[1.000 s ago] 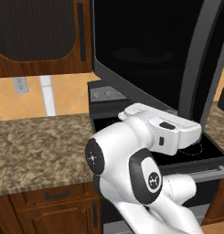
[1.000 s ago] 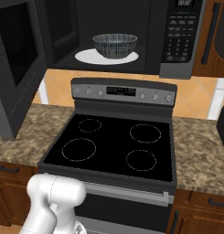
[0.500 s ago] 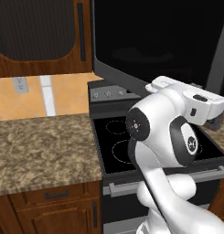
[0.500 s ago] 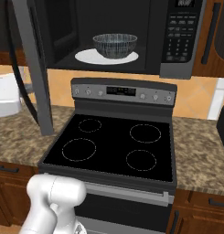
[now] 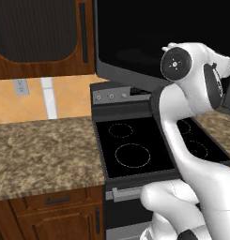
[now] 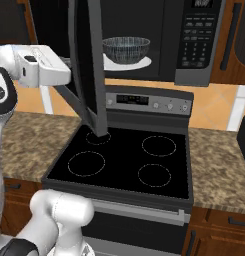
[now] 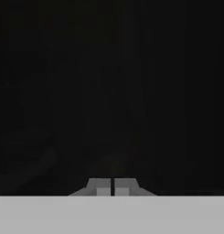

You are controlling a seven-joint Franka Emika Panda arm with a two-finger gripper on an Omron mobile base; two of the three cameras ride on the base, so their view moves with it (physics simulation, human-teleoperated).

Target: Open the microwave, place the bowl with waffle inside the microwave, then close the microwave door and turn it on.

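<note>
Change, over the last second: in the right base view the microwave door (image 6: 89, 65), a large flat black glass panel with a grey edge, has swung from wide open at 9 o'clock to roughly edge-on, about halfway shut. The white arm has risen behind it, its hand pressed against the panel's outer side.

Meaning: judged as the closing step under way; latching the door and switching on remain.

Microwave (image 6: 159, 35): wide black box with a grey frame, mounted above the black-topped stove (image 6: 124, 160); button panel at 3 o'clock of the cavity.

Bowl (image 6: 126, 49): small, round, blue-grey streaked, pale rim; upright on the white round turntable plate (image 6: 136, 63) inside the cavity. Waffle: hidden by the bowl's wall.

Pincer (image 7: 112, 186): tips closed together, nothing held, facing dark glass.
</note>
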